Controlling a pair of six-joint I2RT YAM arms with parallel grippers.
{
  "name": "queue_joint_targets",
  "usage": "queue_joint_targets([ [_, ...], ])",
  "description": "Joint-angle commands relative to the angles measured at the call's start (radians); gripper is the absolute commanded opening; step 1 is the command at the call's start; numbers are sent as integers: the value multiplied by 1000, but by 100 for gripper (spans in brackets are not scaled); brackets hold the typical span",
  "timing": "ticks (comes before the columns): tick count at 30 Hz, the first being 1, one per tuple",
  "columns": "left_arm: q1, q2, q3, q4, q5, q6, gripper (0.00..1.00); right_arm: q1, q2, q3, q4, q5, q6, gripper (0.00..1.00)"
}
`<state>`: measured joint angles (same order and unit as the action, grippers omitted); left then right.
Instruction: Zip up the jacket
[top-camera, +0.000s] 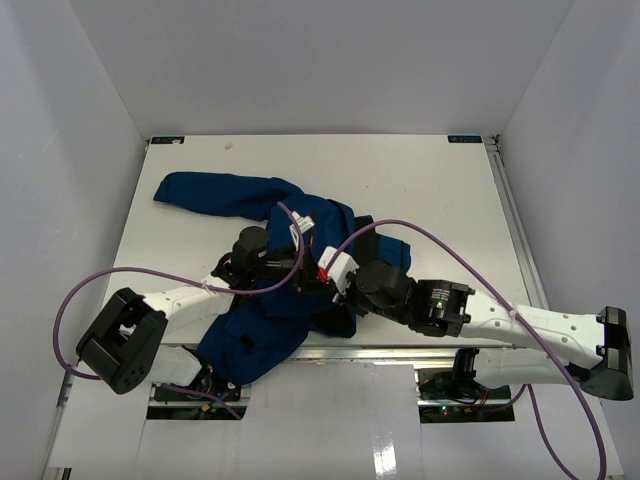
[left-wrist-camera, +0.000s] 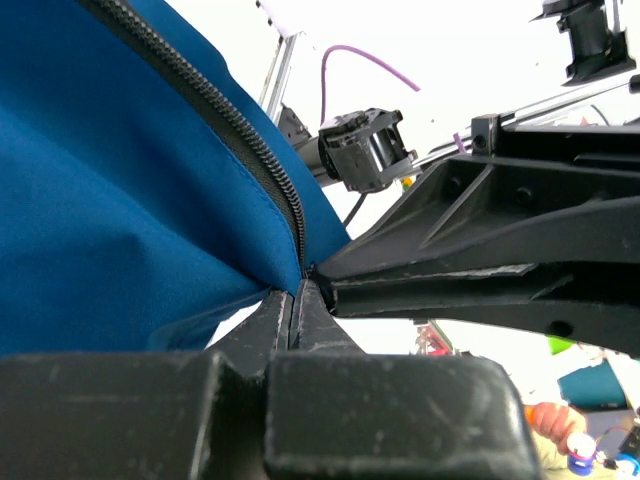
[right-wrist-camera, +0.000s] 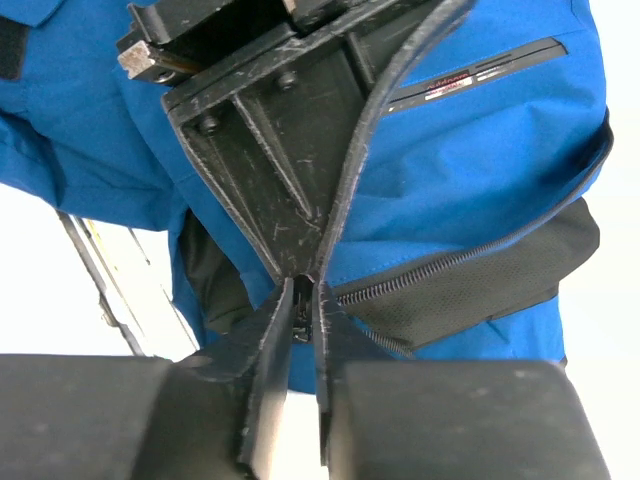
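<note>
**Top view.** The royal-blue soft fabric jacket (top-camera: 225, 195) lies crumpled on the left half of the flat white table (top-camera: 430, 180). One sleeve is stretched toward the far left corner, and the near hem lies over the metal rail on the near side. My two arms come in from either side and meet over the jacket's middle, fingertips just beside each other. Thin purple cables (top-camera: 440, 250) loop over both arms.

**Left wrist view.** The fingers of my left gripper (left-wrist-camera: 297, 295) are pressed together, pinching the blue cloth. The pinch sits at the lower end of a row of black zip teeth (left-wrist-camera: 240, 150), which runs up and to the left along the jacket's front edge. A black ribbed finger of my other arm reaches the same spot from the right.

**Right wrist view.** My right gripper (right-wrist-camera: 303, 290) is closed to a narrow slit on a black zip edge of the jacket. The edge of my left gripper's finger rises from the fingertips as a thin dark strip. I cannot tell whether a slider sits between the tips. To the right, a second row of zip teeth borders a panel of black mesh lining (right-wrist-camera: 480, 285). Farther off, a slim black pocket zip (right-wrist-camera: 480, 72) with small red lettering crosses the blue cloth.
</note>
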<state>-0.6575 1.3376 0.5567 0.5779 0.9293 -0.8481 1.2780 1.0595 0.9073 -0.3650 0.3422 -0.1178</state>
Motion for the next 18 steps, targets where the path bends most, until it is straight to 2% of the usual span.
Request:
queue_joint_targets([
  [1,-8,-13,-1,25,35,-3,0,-5,-11,19,15,48,-19,10],
  [2,-8,-12,-1,25,36,-3,0,-5,-17,18,17,48,-19,8],
  [18,-8,-14,-6,46,47,-13,0,-6,-68,-10,16,125,-6,8],
])
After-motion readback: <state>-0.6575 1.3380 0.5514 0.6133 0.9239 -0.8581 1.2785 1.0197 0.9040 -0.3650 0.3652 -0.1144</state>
